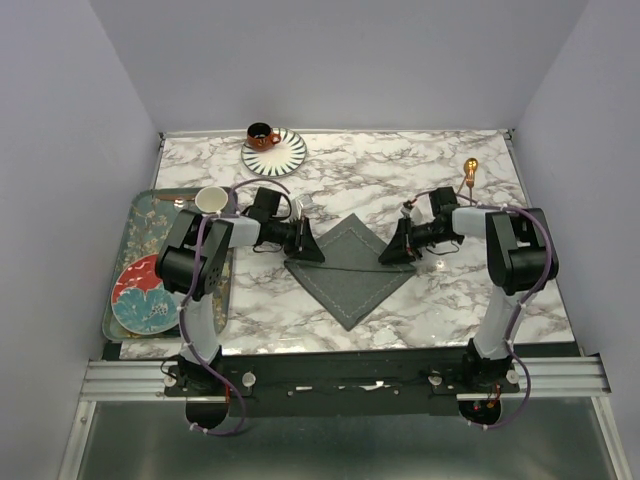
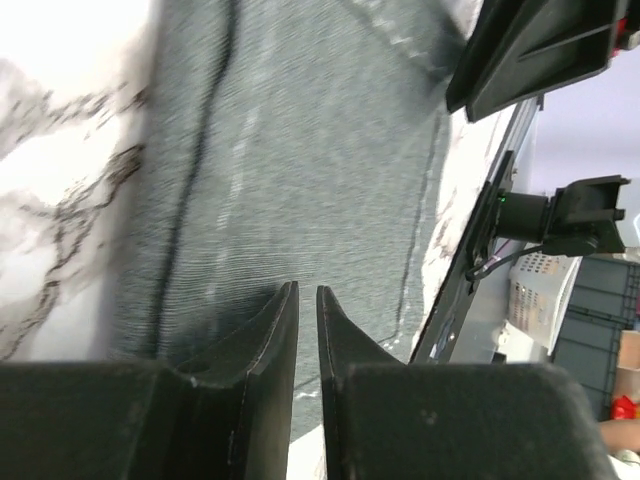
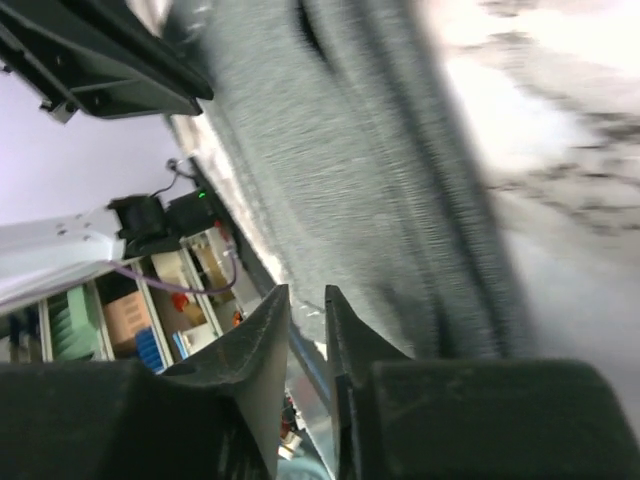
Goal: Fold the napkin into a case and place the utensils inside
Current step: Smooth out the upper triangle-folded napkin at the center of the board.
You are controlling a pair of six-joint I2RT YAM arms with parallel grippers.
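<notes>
The dark grey napkin (image 1: pixel 350 270) lies flat as a diamond in the middle of the marble table, with a crease line across its width. My left gripper (image 1: pixel 318 252) is low over its left corner. Its jaws stand a narrow gap apart over the cloth (image 2: pixel 300 150) with nothing between them (image 2: pixel 305 288). My right gripper (image 1: pixel 388 256) is at the right corner, also narrowly open and empty (image 3: pixel 305 288), with the cloth (image 3: pixel 370 150) beyond it. One gold-copper utensil (image 1: pixel 469 170) lies at the back right. A slim copper piece (image 1: pixel 179 201) rests on the tray.
An orange cup (image 1: pixel 264 135) stands on a striped saucer (image 1: pixel 288 158) at the back left. A patterned tray (image 1: pixel 140 225) on the left holds a white cup (image 1: pixel 211 199) and a red and blue plate (image 1: pixel 140 295). Walls close in on three sides.
</notes>
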